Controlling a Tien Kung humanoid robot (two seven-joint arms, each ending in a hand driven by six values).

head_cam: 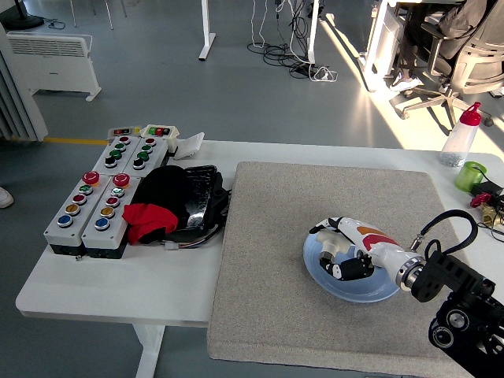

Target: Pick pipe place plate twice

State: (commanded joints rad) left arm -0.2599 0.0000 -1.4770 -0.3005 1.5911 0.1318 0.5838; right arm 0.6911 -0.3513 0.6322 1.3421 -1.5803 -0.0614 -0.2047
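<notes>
1. The right hand (344,250) is seen reaching in from the lower right over the blue plate (319,272).
2. Its fingers are curled down over the spot on the plate; a white pipe fitting is held between them.
3. The plate is set on a grey mat (276,291) on the white desk (110,283).
4. Button boxes (98,197) are placed at the desk's left.

A white rectangular table (118,287) carries a grey felt mat (268,315), grey button control boxes (98,201), a black-and-red cloth bundle (169,203), and a clear red-capped squeeze bottle (459,138).
</notes>
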